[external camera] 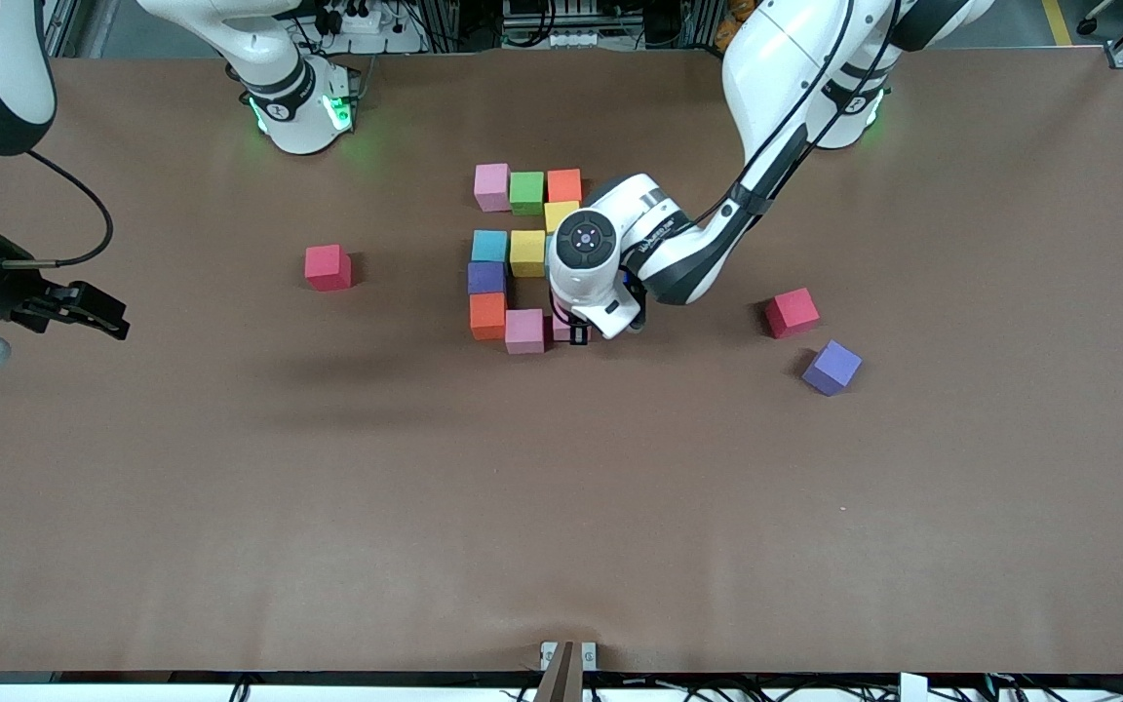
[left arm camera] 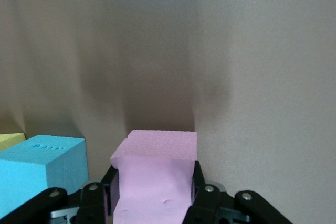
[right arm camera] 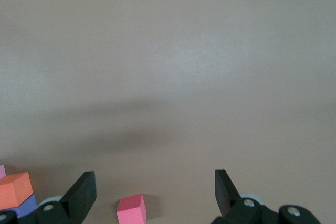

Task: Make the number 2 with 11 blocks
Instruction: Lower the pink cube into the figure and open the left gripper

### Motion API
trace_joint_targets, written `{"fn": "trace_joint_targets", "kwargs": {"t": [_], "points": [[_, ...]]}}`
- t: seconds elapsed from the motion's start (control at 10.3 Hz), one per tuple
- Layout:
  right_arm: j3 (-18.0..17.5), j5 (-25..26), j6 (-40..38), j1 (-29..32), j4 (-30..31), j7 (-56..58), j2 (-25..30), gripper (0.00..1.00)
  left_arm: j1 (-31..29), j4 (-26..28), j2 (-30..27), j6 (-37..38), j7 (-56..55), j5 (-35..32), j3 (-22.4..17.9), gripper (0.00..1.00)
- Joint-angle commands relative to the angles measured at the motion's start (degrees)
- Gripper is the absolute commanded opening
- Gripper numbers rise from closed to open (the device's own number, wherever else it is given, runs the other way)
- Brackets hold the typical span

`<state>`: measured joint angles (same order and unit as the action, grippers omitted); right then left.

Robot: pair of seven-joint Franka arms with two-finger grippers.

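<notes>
Fourteen cubes (external camera: 525, 253) — two red.

Both arms wear glossy white shells with dark grey joints, and black cables run along them. Green lights glow at each base on the table (external camera: 230, 507). Black fingers (right arm camera: 79, 195) end each gripper, fixed with silver screws.

Placed mid-table (external camera: 230, 507): the number 2 (external camera: 522, 258), built of touching blocks (external camera: 509, 253). Beside it toward the right arm's end, one cube (external camera: 328, 267). Toward the left arm's end, two more cubes (external camera: 793, 313), both nearer the front camera than its top row.
</notes>
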<state>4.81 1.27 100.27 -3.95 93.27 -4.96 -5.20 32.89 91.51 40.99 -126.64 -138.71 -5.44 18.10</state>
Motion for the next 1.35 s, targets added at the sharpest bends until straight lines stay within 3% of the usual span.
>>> {"fn": "trace_joint_targets", "kwargs": {"t": [0.0, 1.26], "points": [[-0.5, 0.13, -0.87, 0.61, -0.73, 0.21, 0.1, 1.0, 1.03, -1.25, 0.93, -0.1, -1.3, 1.13, -0.26, 0.0], [-0.68, 0.05, -0.6, 0.43, -0.73, -0.41, -0.07, 1.0, 1.56, -4.94, 4.27, -0.8, -0.69, 0.52, -0.7, 0.0]]}}
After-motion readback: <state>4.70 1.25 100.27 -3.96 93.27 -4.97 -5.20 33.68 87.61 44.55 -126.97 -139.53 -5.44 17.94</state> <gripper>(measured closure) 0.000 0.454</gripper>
